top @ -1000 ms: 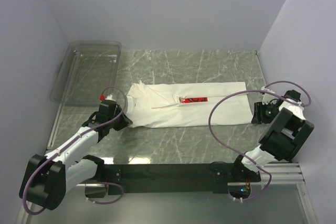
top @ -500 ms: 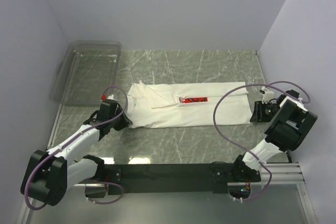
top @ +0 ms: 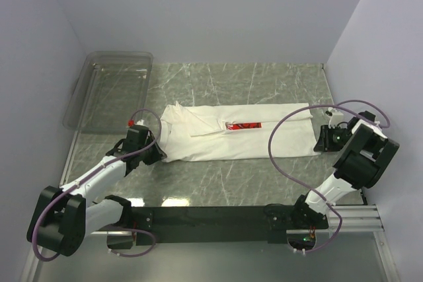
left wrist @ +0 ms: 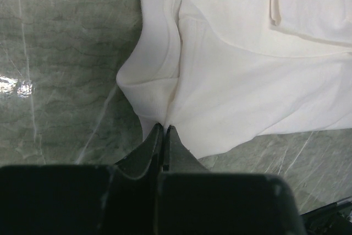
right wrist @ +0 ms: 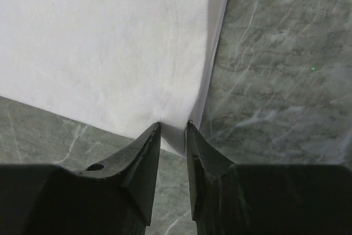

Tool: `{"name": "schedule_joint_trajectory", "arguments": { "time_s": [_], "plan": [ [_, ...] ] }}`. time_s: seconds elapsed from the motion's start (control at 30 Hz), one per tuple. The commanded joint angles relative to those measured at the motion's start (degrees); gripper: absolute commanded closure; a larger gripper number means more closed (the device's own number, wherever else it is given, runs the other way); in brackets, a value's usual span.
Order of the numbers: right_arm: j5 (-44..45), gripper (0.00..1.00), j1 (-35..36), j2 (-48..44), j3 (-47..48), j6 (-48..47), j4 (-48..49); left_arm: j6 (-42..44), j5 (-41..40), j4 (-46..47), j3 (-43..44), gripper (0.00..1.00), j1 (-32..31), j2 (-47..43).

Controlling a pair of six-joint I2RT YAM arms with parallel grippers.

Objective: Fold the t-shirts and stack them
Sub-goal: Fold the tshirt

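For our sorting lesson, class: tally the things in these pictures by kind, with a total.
White short-sleeved cotton t-shirt with red chest print: 1
Clear rectangular plastic bin: 1
Black two-finger claws: 2 (left claw, right claw)
Total: 4

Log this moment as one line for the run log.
phase: gripping for fold | t-shirt: flat on table | left jaws: shut on near-left corner | right jaws: apart, astride right corner

One t-shirt [top: 238,140], one clear bin [top: 84,94], two arms [top: 99,176] [top: 360,160].
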Motion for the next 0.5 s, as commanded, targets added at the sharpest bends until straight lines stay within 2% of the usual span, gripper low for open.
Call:
{"name": "schedule_joint_trajectory", "arguments": {
  "time_s": [0.0,0.03,0.07,0.17,0.33,0.47],
  "plan": [
    [-1.18,0.67,0.27,0.66,1.37,-0.51,-0.84,0.96,0.17,0.91,2.08,0.99,-0.11,-0.45],
    [-1.26,0.71,0.44,0.57,1.28,-0.6,-0.84,0.96,0.08,1.0,2.08,0.99,-0.11,-0.53],
    [-1.35,0.8,0.44,0.49,1.28,-1.03,-1.01,0.88,0.0,0.92,2.08,0.99,-0.11,-0.54],
    [-1.62,1.0,0.36,-1.7,0.85,-2.35,-1.36,0.96,-0.97,0.39,2.25,0.99,-0.11,-0.71],
    [-2.05,1.0,-1.92,-6.8,-0.39,-6.48,-3.03,0.0,-4.93,-2.33,2.43,0.99,0.07,-4.83],
    [-5.65,1.0,-8.58,-6.64,2.68,-17.97,-13.73,-0.88,-10.54,-4.8,2.08,0.99,0.51,-9.05]
  ]
}}
